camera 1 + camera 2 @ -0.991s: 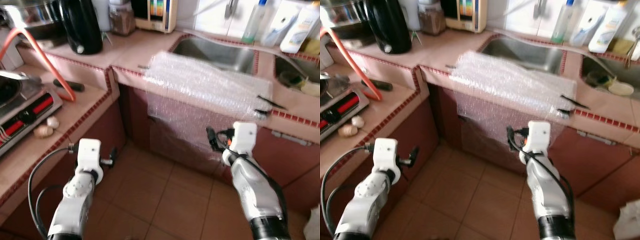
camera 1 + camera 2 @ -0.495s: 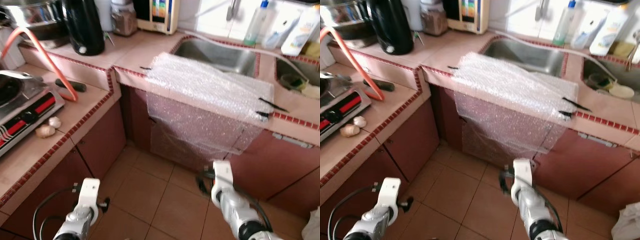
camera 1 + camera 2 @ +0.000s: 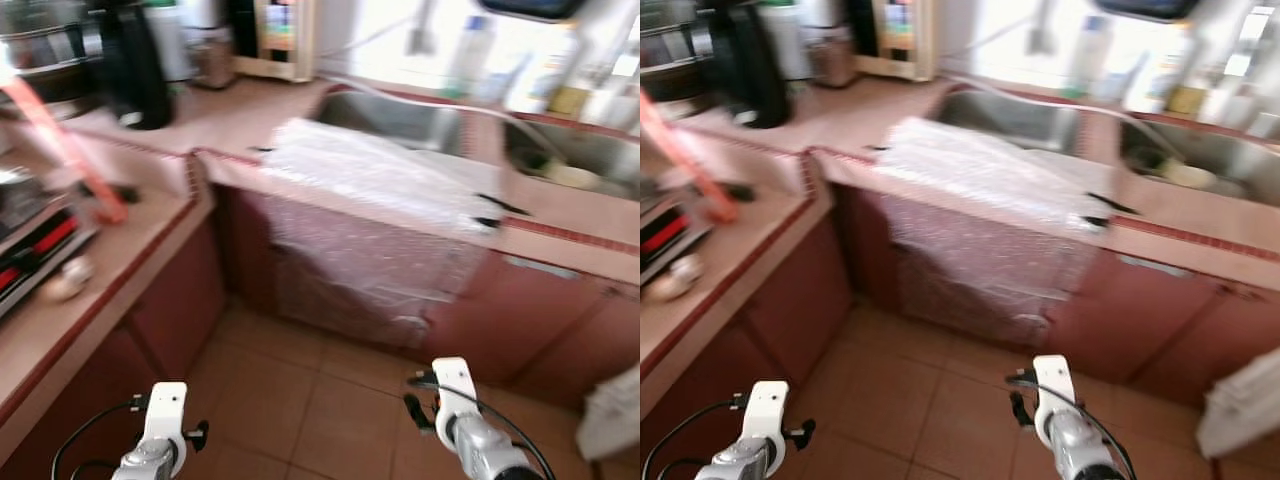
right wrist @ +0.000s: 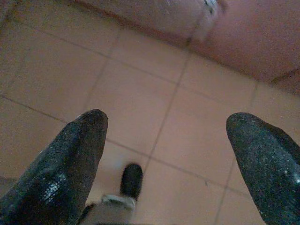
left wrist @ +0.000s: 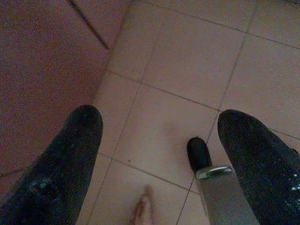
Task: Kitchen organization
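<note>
A sheet of bubble wrap point(image 3: 380, 190) lies over the tiled counter edge in front of the steel sink point(image 3: 400, 115) and hangs down the cabinet front. Two black clips point(image 3: 490, 212) sit at its right end. Both arms hang low, well below the counter; the left wrist point(image 3: 165, 420) and the right wrist point(image 3: 455, 405) show at the bottom of the blurred head views. My left gripper point(image 5: 159, 122) is open above the floor tiles with nothing between its fingers. My right gripper point(image 4: 166, 122) is open too, over bare tiles near the cabinet base.
A black kettle point(image 3: 130, 70) stands at the back left of the L-shaped counter. A gas stove point(image 3: 30, 240), an orange hose point(image 3: 70, 150) and garlic point(image 3: 62, 285) are on the left run. Bottles point(image 3: 470, 55) line the wall behind the sink. A white bag point(image 3: 610, 410) is at the right.
Both arms have dropped from near the hanging bubble wrap but are still well above the floor. The camera has shifted and the picture is now blurred; the wrap has stayed on the counter.
</note>
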You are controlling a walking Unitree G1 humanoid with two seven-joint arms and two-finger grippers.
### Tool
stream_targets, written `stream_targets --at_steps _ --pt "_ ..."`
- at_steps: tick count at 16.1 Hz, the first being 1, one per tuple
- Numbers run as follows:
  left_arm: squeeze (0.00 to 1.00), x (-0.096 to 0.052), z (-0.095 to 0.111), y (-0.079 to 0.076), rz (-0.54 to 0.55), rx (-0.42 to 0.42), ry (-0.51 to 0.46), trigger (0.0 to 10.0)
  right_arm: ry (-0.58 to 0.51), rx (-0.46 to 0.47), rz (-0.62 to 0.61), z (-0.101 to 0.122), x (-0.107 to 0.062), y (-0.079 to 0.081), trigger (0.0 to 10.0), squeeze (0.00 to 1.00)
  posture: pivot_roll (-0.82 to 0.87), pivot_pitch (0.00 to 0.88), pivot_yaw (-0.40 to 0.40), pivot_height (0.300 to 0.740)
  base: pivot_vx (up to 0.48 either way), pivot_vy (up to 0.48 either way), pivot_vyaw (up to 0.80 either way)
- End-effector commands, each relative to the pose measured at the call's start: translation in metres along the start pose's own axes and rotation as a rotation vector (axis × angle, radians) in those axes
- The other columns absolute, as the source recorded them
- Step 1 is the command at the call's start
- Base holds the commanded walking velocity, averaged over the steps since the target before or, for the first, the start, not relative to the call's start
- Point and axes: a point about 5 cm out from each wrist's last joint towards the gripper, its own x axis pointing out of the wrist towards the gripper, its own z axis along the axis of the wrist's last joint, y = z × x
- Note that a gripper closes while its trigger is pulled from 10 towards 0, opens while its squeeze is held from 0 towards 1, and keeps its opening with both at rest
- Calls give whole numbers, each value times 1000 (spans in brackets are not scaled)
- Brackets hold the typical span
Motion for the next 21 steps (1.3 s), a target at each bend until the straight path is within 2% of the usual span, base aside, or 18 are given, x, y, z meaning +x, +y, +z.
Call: stream_targets --at_steps 1,10,14,21 --pt "0 0 2 1 6 -3 -6 10000 8 -22 1 -3 -1 -1 10000 0 -32 11 -47 740 0 0 -800" --pt "0 -2 -8 9 3 2 15 10000 65 -49 -6 -25 -6 -4 10000 0 -22 40 -34 740 0 0 -800" --pt "0 -2 -11 11 0 27 31 10000 78 -27 -18 -31 -7 -4 10000 0 -15 51 -16 740 0 0 0" --pt "0 -3 -13 15 3 71 37 10000 85 -19 -8 -35 -8 1 10000 0 -10 68 -2 740 0 0 -800"
